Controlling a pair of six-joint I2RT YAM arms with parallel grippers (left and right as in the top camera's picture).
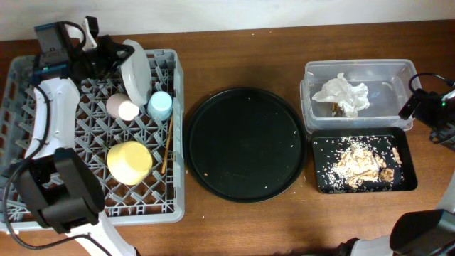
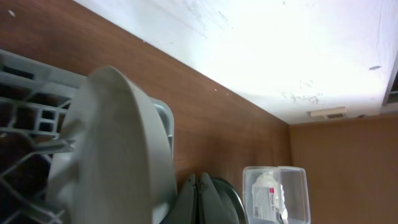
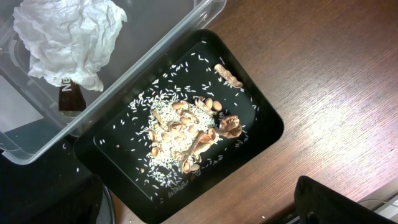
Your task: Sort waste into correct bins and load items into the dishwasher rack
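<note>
The grey dishwasher rack (image 1: 43, 206) at the left holds the pale plate (image 1: 135, 71) on edge, the pink cup (image 1: 122, 107), the blue cup (image 1: 161, 105), the yellow bowl (image 1: 129, 162) and the chopsticks (image 1: 167, 146). My left gripper (image 1: 106, 55) is at the rack's back edge beside the plate (image 2: 118, 149); its fingers (image 2: 202, 199) are pressed together and empty. The clear tub (image 1: 391, 71) holds the white tissue wad (image 1: 341, 94) (image 3: 65, 37). The black tray (image 1: 323, 181) (image 3: 261, 124) holds food scraps (image 1: 362, 163) (image 3: 193, 127) and rice. My right gripper (image 1: 419, 105) is open and empty, just right of the tub.
A big round black tray (image 1: 245, 144) with a few crumbs lies between the rack and the bins. The clear tub also shows far off in the left wrist view (image 2: 292, 180). Bare wooden table (image 3: 323, 74) lies right of the black tray.
</note>
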